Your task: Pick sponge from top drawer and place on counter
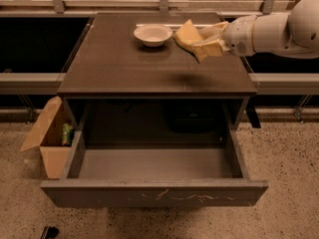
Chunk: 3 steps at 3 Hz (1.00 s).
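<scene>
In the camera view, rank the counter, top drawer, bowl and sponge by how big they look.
1-2: top drawer and counter, alike; drawer nearer, so unranked.
3: bowl.
4: sponge, slightly smaller, held by the jaws above the counter's back right.

arm [269, 31] extended from right, hand [203, 40] raised, gripping sponge [186, 34]
</scene>
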Available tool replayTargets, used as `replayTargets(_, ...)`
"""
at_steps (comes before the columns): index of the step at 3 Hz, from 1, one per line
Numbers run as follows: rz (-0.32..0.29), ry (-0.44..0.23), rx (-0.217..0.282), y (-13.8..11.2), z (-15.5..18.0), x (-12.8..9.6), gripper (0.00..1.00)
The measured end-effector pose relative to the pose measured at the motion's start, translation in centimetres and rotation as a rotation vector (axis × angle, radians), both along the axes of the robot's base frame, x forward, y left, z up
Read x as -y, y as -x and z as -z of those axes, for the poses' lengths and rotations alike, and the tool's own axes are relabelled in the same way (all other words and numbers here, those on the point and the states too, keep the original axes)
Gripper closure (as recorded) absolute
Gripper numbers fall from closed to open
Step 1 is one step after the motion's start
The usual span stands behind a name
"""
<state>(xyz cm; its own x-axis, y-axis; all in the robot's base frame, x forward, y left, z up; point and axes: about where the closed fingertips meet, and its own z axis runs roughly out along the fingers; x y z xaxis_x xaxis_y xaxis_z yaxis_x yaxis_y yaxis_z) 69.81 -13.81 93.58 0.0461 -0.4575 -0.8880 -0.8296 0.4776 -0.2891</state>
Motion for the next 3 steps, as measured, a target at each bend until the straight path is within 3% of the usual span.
replayTargets(1, 0.007, -0.03, -0.021, -3.5, 1.0, 0.6, 0.59)
replayTargets(3, 0.017, -0.065, -0.069, -7.2, 3.9, 1.4, 0.12)
